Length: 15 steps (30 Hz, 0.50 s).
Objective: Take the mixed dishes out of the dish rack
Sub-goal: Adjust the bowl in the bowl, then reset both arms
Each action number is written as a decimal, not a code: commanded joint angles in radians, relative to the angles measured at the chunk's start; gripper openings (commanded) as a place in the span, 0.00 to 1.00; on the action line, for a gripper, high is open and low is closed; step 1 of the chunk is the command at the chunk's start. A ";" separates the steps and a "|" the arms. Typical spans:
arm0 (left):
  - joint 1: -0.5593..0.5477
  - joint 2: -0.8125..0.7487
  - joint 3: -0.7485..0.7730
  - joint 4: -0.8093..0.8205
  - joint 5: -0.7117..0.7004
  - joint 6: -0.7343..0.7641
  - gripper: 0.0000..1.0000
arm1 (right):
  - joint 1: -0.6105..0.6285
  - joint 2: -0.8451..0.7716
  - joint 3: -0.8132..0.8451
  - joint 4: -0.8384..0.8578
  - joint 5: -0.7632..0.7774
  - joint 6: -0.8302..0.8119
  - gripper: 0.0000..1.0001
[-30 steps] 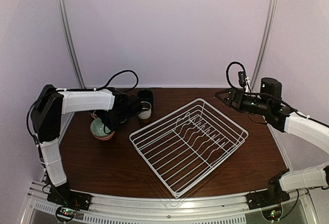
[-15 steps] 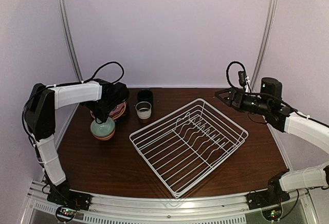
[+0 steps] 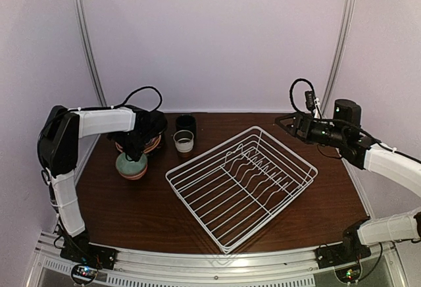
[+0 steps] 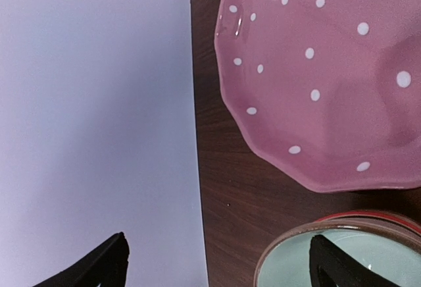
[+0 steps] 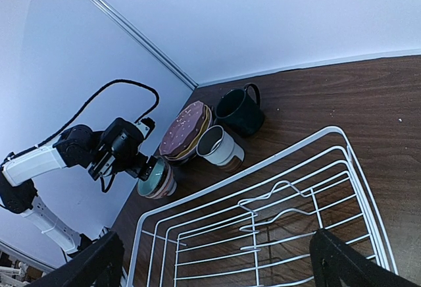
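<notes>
Dish rack (image 3: pixel 195 214) set cornerwise, prong row (image 3: pixel 260 165) apparently along far-right edge

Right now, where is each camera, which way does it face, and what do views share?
Top external: high behind the robot, looking down on table, rack, left arm, right arm.
Left wrist: on the left arm, facing down at pink plate, green bowl; open left gripper shows.
Right wrist: on the right arm, facing left over the rack toward the left arm; open right gripper shows.
Shared: all see pink plate, green bowl.
</notes>
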 commanded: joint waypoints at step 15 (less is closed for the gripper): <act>0.007 -0.387 0.067 0.260 0.476 0.137 0.97 | -0.013 0.000 0.026 -0.031 -0.016 -0.037 1.00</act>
